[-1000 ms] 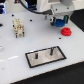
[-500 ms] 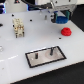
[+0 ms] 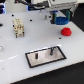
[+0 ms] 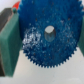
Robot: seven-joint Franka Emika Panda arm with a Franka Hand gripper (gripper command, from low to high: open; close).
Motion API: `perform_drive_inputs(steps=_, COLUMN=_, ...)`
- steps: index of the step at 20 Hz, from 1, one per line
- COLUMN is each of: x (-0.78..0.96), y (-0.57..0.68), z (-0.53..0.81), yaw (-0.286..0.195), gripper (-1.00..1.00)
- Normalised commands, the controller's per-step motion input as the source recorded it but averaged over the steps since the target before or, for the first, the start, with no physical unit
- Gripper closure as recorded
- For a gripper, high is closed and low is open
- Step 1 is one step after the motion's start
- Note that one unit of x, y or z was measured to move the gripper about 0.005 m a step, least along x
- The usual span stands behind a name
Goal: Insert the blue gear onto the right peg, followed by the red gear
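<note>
On the white table (image 3: 15, 55) a small pale wooden fixture (image 3: 19, 27) stands at about ten o'clock from the plate (image 3: 46, 56), and it plays no part here. The grey, black-rimmed plate lies low in the exterior view, toward six o'clock, with two dark pins on it: a shorter pin (image 3: 36, 56) toward the exterior view's left and the right peg (image 3: 51, 50), taller, toward its right. Both pins are bare, so nothing is seated yet. Up at one o'clock from the plate, well apart from it, the gripper (image 3: 59, 18) holds the blue gear (image 3: 61, 20) above the table; the exterior view is blurred there, so how high it hangs is hard to judge. The wrist view settles the grasp: the blue gear (image 4: 47, 41) fills the frame with an open hole at its centre, and the green finger pads (image 4: 10, 45) press on its toothed rim from either side, clamped on it. The red gear (image 3: 66, 31) lies flat on the table at about two o'clock from the plate, untouched. By my reading the pick-up of the blue gear is done; left are carrying it over the right peg, lowering its hole onto the pin, releasing, then doing the same with the red gear.
</note>
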Motion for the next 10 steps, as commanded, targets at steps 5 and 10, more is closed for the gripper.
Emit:
perform_drive_inputs(steps=5, x=0.79, y=-0.28, z=0.3, yaw=0.0, gripper=1.0)
perform_drive_inputs(steps=10, x=0.81, y=-0.24, z=0.24, yaw=0.0, gripper=1.0)
